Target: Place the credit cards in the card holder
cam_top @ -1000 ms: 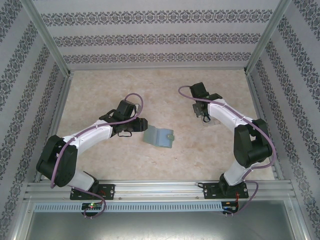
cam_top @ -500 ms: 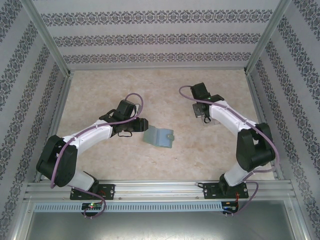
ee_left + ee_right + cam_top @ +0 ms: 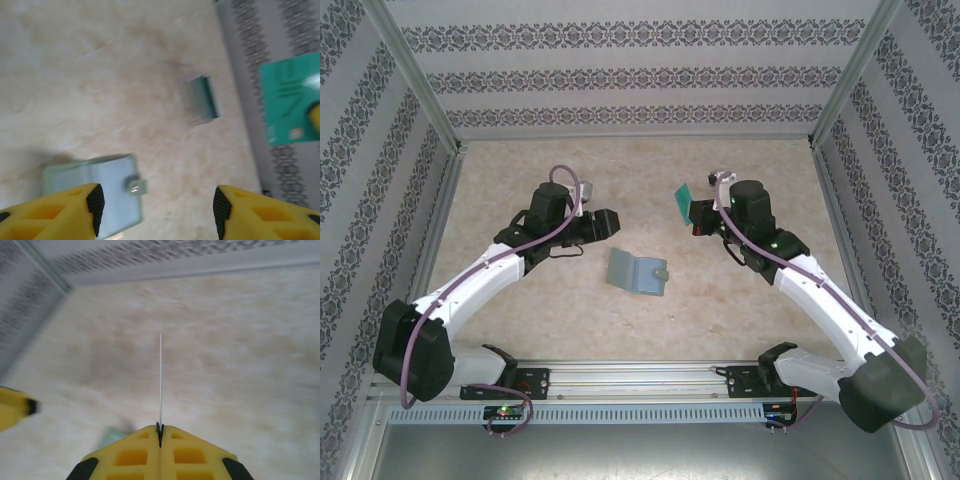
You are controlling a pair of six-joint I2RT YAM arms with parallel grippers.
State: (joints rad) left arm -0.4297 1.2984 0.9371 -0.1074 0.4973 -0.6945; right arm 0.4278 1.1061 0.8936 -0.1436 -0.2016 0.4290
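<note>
The card holder (image 3: 637, 273) lies open on the table (image 3: 620, 170), about midway between the two arms, its snap tab (image 3: 135, 186) sticking out toward the right arm's side. In the left wrist view its lighter inner face (image 3: 95, 192) turns upward and looks bare.

One credit card (image 3: 683, 205), teal-green on its face, is lifted off the table beyond the holder and to its right. The right claw (image 3: 693, 211) is pressed together on the card's edge. From the right wrist the card shows edge-on as a thin upright line (image 3: 160, 380) rising from the closed fingers (image 3: 160, 432).

The left claw (image 3: 612, 224) hangs just beyond the holder's left end, spread wide and holding nothing, its yellow fingers (image 3: 75, 207) apart.

A small dark-green-edged thing (image 3: 200, 97) rests on the table further off; I cannot tell what it is.
</note>
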